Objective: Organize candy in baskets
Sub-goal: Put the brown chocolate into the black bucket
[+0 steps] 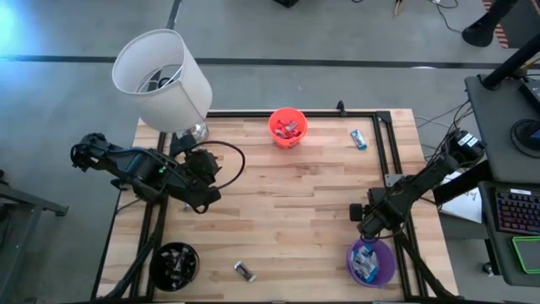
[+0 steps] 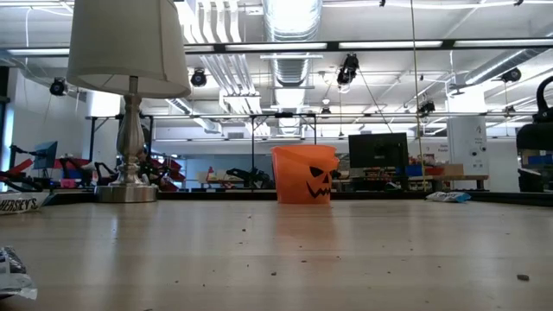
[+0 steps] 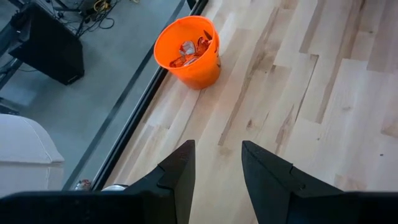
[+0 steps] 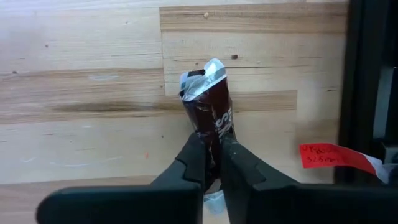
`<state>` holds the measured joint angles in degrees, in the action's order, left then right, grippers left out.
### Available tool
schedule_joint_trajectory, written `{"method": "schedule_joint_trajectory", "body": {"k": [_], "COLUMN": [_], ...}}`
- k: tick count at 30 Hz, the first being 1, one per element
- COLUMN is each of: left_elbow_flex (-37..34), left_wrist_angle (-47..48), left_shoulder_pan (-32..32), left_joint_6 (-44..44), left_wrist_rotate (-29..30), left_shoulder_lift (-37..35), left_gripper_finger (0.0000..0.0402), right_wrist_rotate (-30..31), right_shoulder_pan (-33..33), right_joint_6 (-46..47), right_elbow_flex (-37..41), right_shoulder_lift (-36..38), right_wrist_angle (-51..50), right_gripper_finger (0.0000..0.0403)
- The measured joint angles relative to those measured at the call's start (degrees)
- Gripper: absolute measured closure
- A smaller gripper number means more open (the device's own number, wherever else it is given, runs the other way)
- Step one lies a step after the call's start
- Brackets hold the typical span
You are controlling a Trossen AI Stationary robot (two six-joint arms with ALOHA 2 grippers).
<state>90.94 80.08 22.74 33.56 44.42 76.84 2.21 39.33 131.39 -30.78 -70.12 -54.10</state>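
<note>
Tabletop overhead hides what right pincer (image 4: 211,158) pinches: brown candy (image 4: 210,109).

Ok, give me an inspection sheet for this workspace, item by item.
Surface: wooden table, scattered specks.
Job's things: orange basket, purple basket and black basket hold candy; loose blue candy at the far right, dark candy at the near edge.
Clutter: lamp at the far-left corner.
Grippers: left claw open, empty; right claw shut on brown candy.
Cables: black cable by the left arm.
Surroundings: keyboard at the right.
</note>
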Motion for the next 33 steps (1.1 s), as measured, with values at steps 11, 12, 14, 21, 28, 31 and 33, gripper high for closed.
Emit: {"method": "schedule_joint_trajectory", "body": {"k": [11, 12, 14, 21, 28, 31, 33], "left_elbow_flex": [0.0, 0.0, 0.0, 0.0, 0.0, 0.0, 0.0], "left_wrist_angle": [0.0, 0.0, 0.0, 0.0, 0.0, 0.0, 0.0], "left_shoulder_pan": [0.0, 0.0, 0.0, 0.0, 0.0, 0.0, 0.0], "left_joint_6": [0.0, 0.0, 0.0, 0.0, 0.0, 0.0, 0.0], "left_wrist_rotate": [0.0, 0.0, 0.0, 0.0, 0.0, 0.0, 0.0], "left_shoulder_lift": [0.0, 0.0, 0.0, 0.0, 0.0, 0.0, 0.0], "left_gripper_finger": [0.0288, 0.0288, 0.0288, 0.0288, 0.0288, 0.0288, 0.0288], "right_wrist_rotate": [0.6, 0.7, 1.1, 2.6, 5.8, 5.9, 5.9], "right_shoulder_pan": [0.0, 0.0, 0.0, 0.0, 0.0, 0.0, 0.0], "right_joint_6": [0.0, 0.0, -0.3, -0.5, -1.5, -1.6, -1.6], "right_elbow_flex": [-1.8, -2.0, -2.9, -6.9, -10.3, -10.3, -10.3], "right_shoulder_lift": [0.4, 0.4, 0.4, 0.6, 1.3, 1.4, 1.5], "right_wrist_angle": [-0.2, -0.4, -1.2, -8.0, -11.8, -12.5, -12.6], "right_gripper_finger": [0.0386, 0.0386, 0.0386, 0.0385, 0.0385, 0.0385, 0.0385]}}
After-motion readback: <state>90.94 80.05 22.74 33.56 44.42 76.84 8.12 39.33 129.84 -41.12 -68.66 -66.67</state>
